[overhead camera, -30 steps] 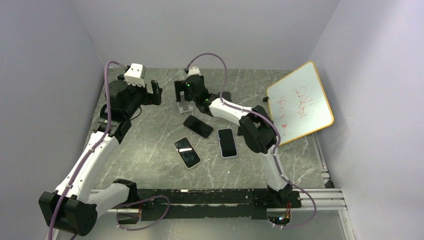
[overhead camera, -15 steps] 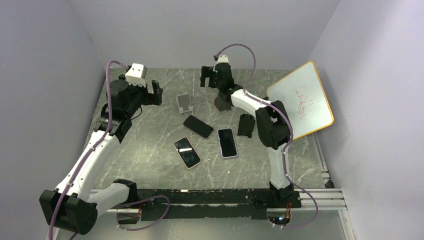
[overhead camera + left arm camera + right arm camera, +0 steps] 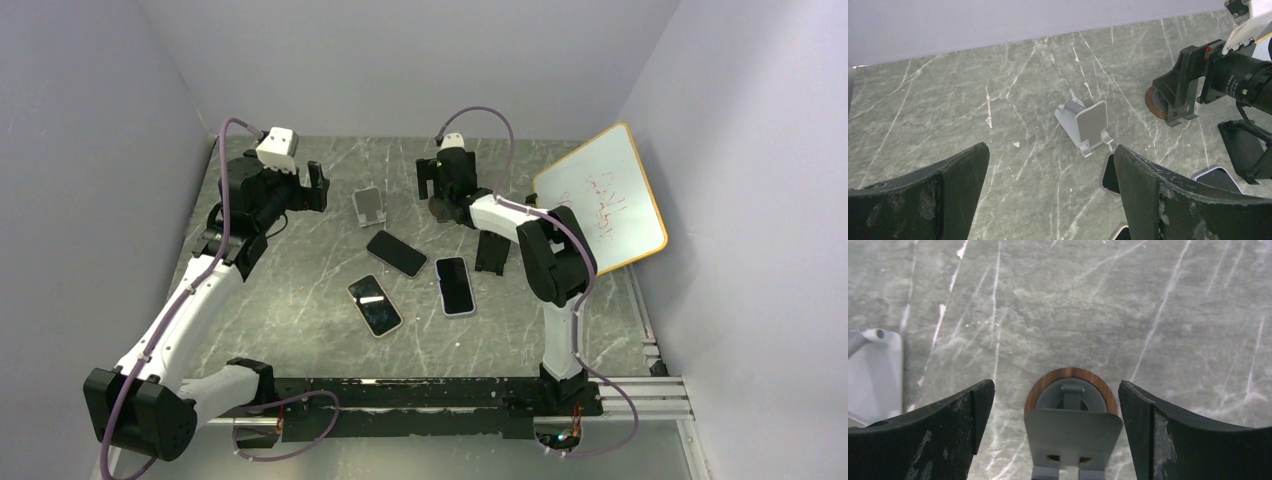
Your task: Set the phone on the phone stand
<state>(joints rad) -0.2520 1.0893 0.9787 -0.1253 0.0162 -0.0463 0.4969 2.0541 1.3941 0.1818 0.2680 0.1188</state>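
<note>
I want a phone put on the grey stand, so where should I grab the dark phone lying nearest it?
Grip the dark phone across its long edges at mid-length, coming straight down from above. It lies flat on the table, apart from the other phones, so probably only those edges are reachable.

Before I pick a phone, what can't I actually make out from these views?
- Round wood-rimmed stand: its lower part is cut off by the bottom edge of the right wrist view.
- Phone: the left wrist view shows only a corner; the rest is behind a finger of the left gripper.
- Whiteboard: its writing is too small to read from the top view.
- Black item near the phones: too dark and small to identify.
</note>
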